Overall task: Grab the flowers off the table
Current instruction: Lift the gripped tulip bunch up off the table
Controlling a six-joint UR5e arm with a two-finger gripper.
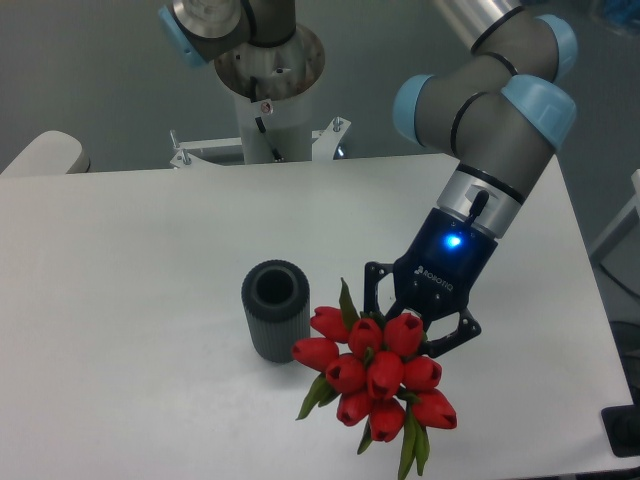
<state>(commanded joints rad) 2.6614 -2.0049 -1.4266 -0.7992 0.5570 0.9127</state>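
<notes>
A bunch of red tulips, the flowers (375, 375), was seen with blooms clustered toward the camera and green leaves hanging below. The stems were hidden behind the blooms. The table (130, 260) was a wide, flat white top with rounded corners.

A dark grey ribbed vase (275, 310) stands upright, mouth open.

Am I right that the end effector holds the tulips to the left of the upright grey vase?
Not quite: in the camera view the end effector holds the tulips to the right of the vase, not the left. The vase is upright and grey, as you said.
</notes>
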